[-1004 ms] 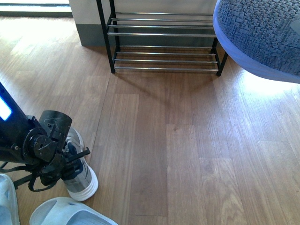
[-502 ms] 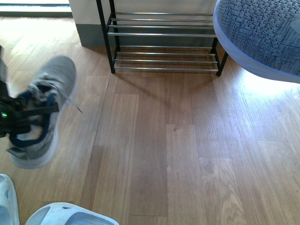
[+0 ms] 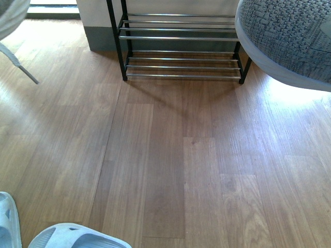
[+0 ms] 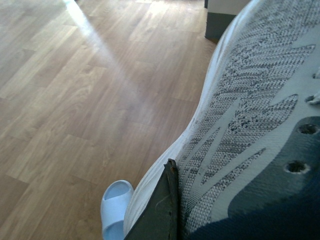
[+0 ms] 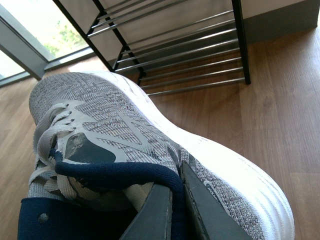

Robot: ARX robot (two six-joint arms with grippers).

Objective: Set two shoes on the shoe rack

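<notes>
Left gripper (image 4: 169,190): clamping left sneaker (image 4: 240,115), hanging well left of shoe rack (image 3: 181,37).
Right gripper (image 5: 175,180): pinching right sneaker (image 5: 125,120) by its collar, hovering near rack's right end.
Progress: carrying both aloft, apparently; neither resting on rods.
Remaining: lowering both onto a tier, releasing.
Slippers (image 3: 77,236): lying well before rack.

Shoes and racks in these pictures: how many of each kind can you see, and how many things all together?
Grey knit sneakers: 2
Pale blue slide slippers: 2
Shoe rack: 1
Total: 5
</notes>
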